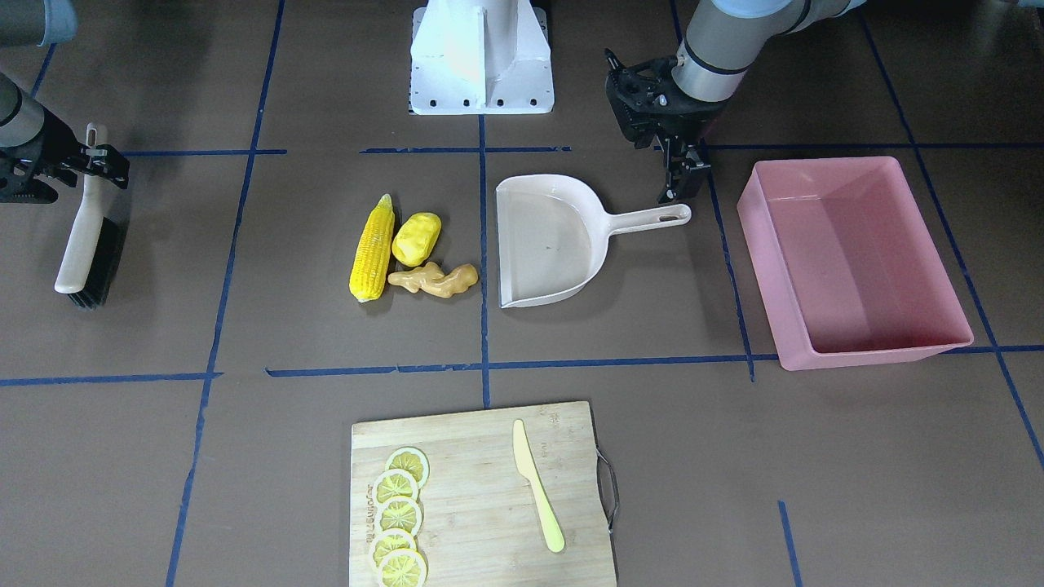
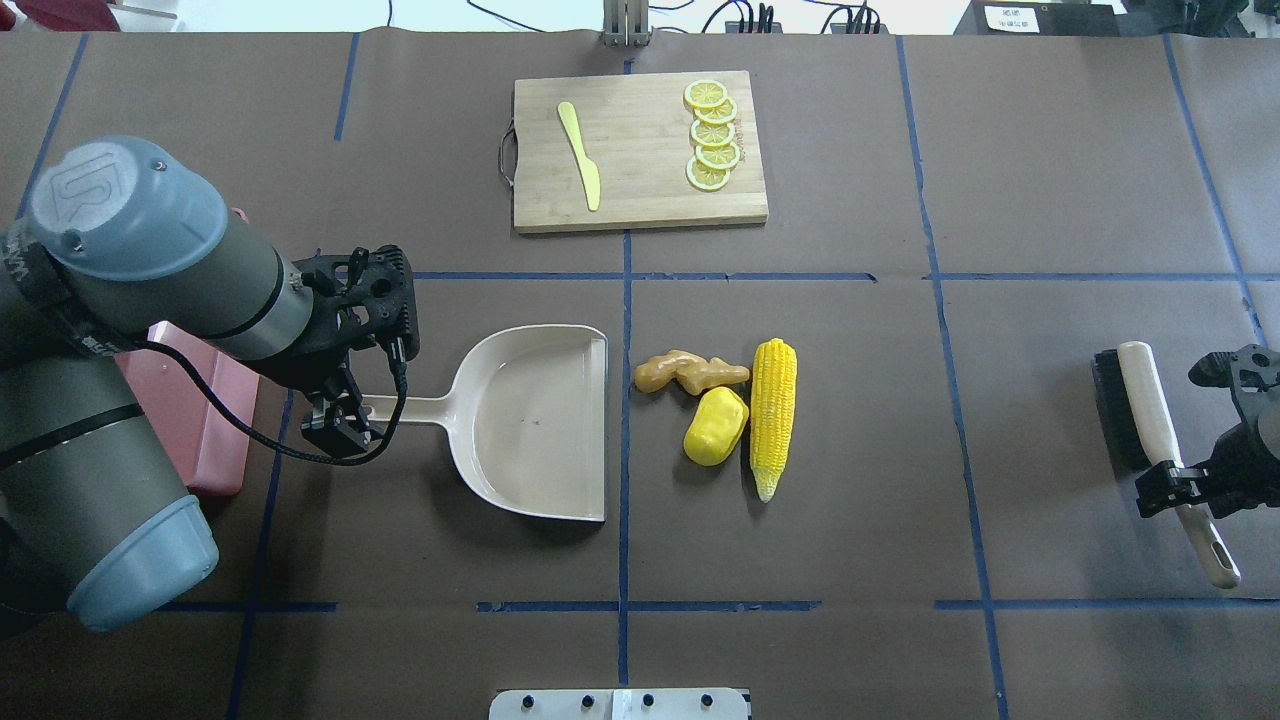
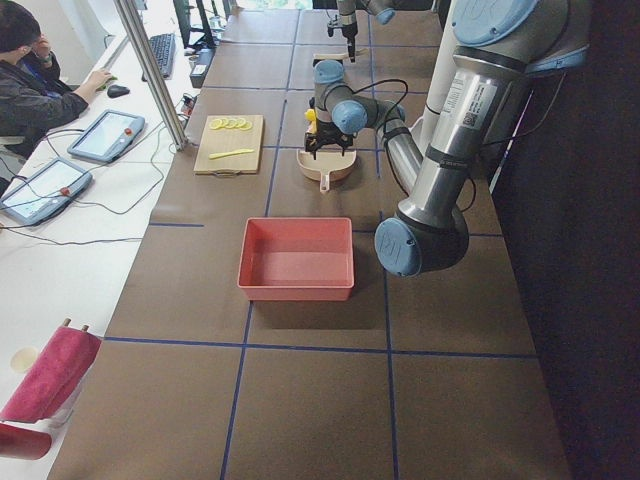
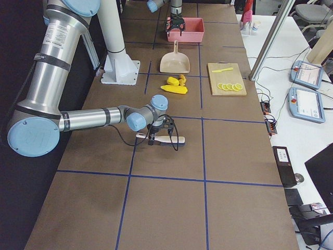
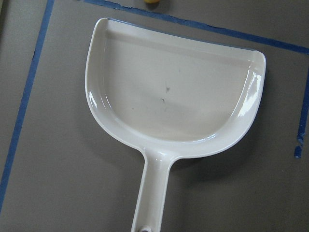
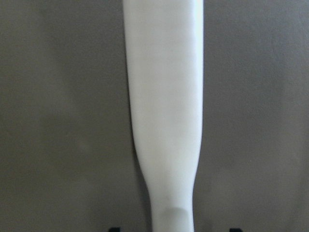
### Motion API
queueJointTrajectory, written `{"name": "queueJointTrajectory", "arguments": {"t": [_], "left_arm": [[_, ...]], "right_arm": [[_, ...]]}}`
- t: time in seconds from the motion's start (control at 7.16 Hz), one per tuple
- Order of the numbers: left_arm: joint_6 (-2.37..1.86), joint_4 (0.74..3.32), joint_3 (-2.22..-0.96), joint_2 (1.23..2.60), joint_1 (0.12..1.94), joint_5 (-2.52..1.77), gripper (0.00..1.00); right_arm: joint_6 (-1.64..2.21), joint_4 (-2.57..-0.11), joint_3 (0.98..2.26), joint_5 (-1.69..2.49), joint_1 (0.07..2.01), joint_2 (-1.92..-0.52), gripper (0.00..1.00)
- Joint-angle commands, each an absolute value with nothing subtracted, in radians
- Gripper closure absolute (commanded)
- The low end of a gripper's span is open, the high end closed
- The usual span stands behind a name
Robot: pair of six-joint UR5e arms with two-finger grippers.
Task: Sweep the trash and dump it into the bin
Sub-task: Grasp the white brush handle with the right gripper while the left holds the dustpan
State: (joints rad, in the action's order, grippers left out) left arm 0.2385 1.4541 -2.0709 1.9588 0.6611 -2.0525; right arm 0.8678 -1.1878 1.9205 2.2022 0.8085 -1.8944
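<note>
Nearest to me, the right wrist camera gives only a pale stretch of the brush handle. Two dark fingertip corners are cut off by the bottom edge, one on each side of the handle with bare table between. So the right gripper stands spread, straddling the handle without pinching it. That arm lies low and almost level over the table, wrist turned down. The brush lies flat, bristles towards the middle of the table.

The left wrist camera shows the dustpan empty, its handle running off the bottom of the view and no fingers in sight. The left gripper points straight down at the tip of that handle. Its jaws are wide apart, and they do not touch the handle.

From overhead, the left arm's bulk hides most of the pink bin. It sits just beyond the handle end, on the robot's left.

The trash lies bunched off the dustpan's open mouth, between dustpan and brush. The ginger root is closest to the mouth but apart from it. The potato piece lies beside it and the corn cob on the brush side.

Farthest off, the cutting board carries lemon slices and a knife.
</note>
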Motion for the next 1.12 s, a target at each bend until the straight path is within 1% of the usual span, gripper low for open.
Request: {"name": "queueJointTrajectory", "arguments": {"t": [0.0, 0.28, 0.56, 0.98], "left_arm": [[0.239, 1.454, -2.071, 1.959, 0.661, -2.052, 0.00], [0.239, 1.456, -2.071, 1.959, 0.661, -2.051, 0.00], [0.239, 1.489, -2.065, 1.954, 0.661, -2.051, 0.00], [0.247, 1.516, -2.059, 1.936, 0.634, -2.051, 0.00]], "right_arm": [[0.865, -1.187, 1.921, 2.203, 0.810, -1.899, 1.00], [0.873, -1.187, 1.934, 2.210, 0.813, -1.901, 1.00], [0.874, -1.207, 2.001, 2.246, 0.837, -1.904, 1.00], [0.876, -1.229, 2.037, 2.273, 0.871, -1.882, 1.00]]}}
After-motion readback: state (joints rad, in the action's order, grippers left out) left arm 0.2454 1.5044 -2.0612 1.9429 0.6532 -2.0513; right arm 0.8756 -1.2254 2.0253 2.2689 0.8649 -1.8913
